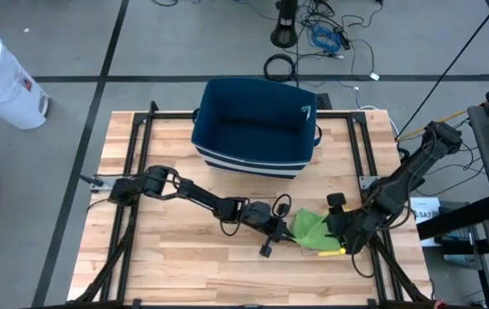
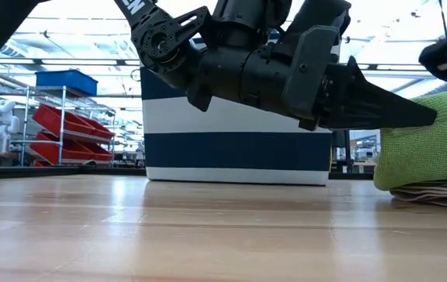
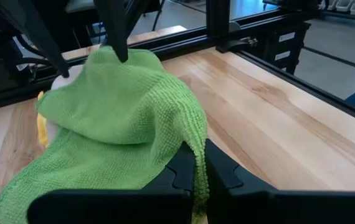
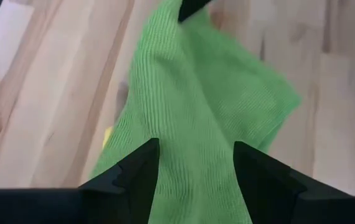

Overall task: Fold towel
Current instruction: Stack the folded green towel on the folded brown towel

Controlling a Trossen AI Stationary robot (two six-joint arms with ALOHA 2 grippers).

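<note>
**Fold under way, not finished**

Towel (image 1: 310, 228), green, sits bunched on the right-front part of the worktop (image 1: 167, 257), near the front of the blue bin (image 1: 256, 124) but well apart from it. It is a humped heap, not a flat rectangle: one part is draped up and over the rest, edges uneven, no clean crease visible. Something yellow (image 1: 330, 251) shows at the towel's edge beneath it; can't tell what it is.

Left claw (image 3: 197, 165) is pinched tight on a hem of the towel; the left wrist view shows cloth running down between the two fingers. Low view has this claw at the towel's side, well above the worktop, with the cloth mounded next to it.

Right claw (image 4: 196, 165) is part open, fingers straddling the towel from above with cloth between them, holding nothing as far as the right wrist view shows. High view puts it right at the towel's right side.

Judgement: one fold looks partly made, with a flap lifted over. Left to do: lay that flap flat, line up the edges, let go, probably another fold. Roughly mid-task at best.
</note>
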